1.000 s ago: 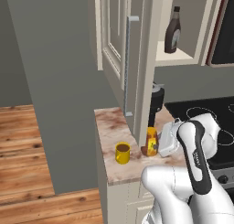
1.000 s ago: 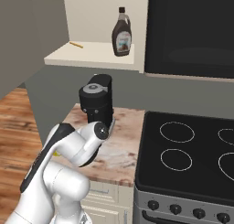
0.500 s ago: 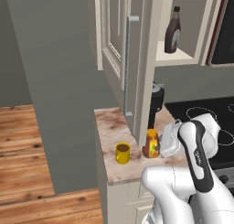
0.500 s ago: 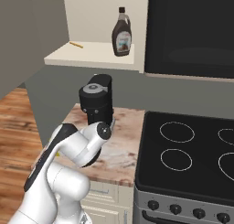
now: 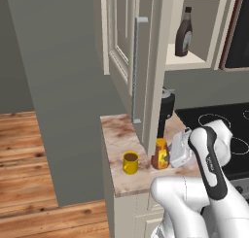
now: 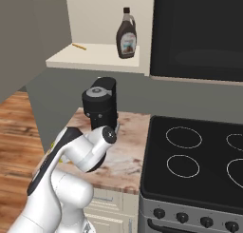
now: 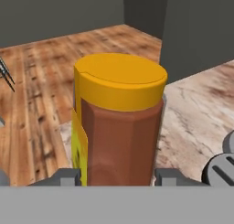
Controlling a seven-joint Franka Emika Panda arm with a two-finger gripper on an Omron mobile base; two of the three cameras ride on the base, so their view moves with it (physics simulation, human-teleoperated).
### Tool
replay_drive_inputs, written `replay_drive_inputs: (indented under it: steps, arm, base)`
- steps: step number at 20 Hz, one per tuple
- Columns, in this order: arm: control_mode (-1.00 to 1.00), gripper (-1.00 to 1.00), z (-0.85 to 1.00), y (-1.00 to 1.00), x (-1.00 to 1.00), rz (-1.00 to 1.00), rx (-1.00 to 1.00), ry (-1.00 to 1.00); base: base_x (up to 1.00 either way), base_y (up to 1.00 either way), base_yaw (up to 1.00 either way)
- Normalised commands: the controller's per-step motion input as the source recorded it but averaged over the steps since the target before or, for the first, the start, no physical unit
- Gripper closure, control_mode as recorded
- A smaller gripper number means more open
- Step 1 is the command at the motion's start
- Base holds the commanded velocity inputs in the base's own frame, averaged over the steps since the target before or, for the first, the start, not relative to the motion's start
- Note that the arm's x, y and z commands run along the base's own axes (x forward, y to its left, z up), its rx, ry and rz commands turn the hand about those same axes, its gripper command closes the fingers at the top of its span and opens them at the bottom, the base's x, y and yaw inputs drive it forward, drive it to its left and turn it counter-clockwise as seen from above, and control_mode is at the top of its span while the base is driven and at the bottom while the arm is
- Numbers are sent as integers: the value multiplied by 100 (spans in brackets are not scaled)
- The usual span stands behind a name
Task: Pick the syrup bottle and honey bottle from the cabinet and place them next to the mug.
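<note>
The honey bottle [image 5: 160, 157], amber with a yellow cap, is upright at the counter just right of the yellow mug [image 5: 130, 162]. My gripper [image 5: 165, 155] is shut on it from the right. In the hand view the honey bottle [image 7: 119, 122] fills the middle, and my gripper [image 7: 119, 176] has a finger pressed against each of its sides. The dark brown syrup bottle [image 5: 184, 33] [image 6: 126, 34] stands on the pale shelf of the open cabinet [image 5: 124, 52], high above the counter.
A tall black cylindrical appliance [image 5: 165, 113] [image 6: 100, 103] stands just behind the honey bottle. The black stove [image 6: 199, 165] lies to the right, with a dark microwave [image 6: 199, 32] above it. The cabinet door's grey handle [image 5: 137, 69] hangs over the counter. Wooden floor lies to the left.
My hand has come down a little with the honey bottle, which now sits lower beside the mug. The syrup bottle and mug have not moved.
</note>
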Motion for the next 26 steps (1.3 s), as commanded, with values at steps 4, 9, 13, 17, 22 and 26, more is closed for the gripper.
replay_drive_inputs:
  steps: [4,9,13,17,22,26]
  arm:
    - [-100,100,-24,21,5,0,0,-1]
    - [-100,100,-28,16,10,0,0,-4]
    - [-100,100,-31,8,10,0,0,-8]
    - [-100,100,-21,3,0,0,0,-14]
    - [-100,100,-23,10,0,0,0,-11]
    - [-100,100,-28,14,1,0,0,-7]
  base:
    - [0,0,0]
    - [0,0,0]
    - [0,0,0]
    - [0,0,0]
    - [0,0,0]
    - [0,0,0]
